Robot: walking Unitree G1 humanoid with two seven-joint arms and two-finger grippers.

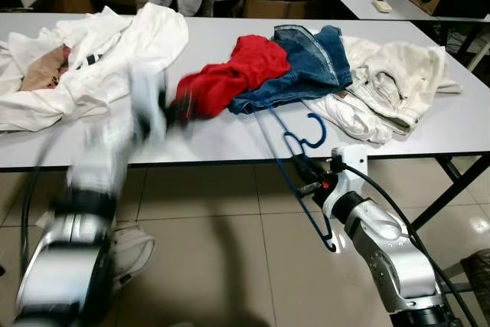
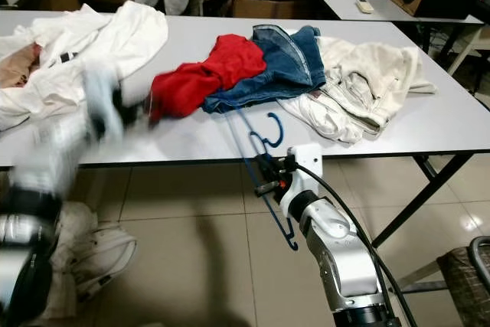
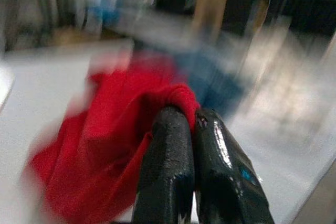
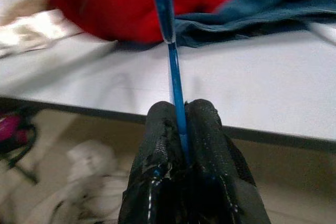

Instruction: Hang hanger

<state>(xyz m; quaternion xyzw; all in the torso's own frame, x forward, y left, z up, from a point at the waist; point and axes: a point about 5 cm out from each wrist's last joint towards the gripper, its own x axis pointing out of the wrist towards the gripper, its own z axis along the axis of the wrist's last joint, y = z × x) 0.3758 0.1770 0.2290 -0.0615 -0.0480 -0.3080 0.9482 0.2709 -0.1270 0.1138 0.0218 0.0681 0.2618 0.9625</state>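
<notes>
A blue plastic hanger (image 1: pixel 318 129) is in the air at the front edge of the white table (image 1: pixel 230 143), its top end in front of the clothes. My right gripper (image 1: pixel 310 178) is shut on its thin rod (image 4: pixel 175 77), just above table height. A red garment (image 1: pixel 230 74) lies crumpled in the middle of the table. My left arm is blurred by motion. Its gripper (image 1: pixel 172 106) is at the garment's left end, fingers (image 3: pixel 173 145) pressed together with a red fold (image 3: pixel 178 98) pinched at their tips.
Blue jeans (image 1: pixel 310 63) lie partly under the red garment. White clothes (image 1: pixel 84 59) are heaped on the left, a cream jacket (image 1: pixel 390 82) on the right. A white cloth (image 1: pixel 134 250) lies on the tiled floor. A black table leg (image 1: pixel 452 189) slants at the right.
</notes>
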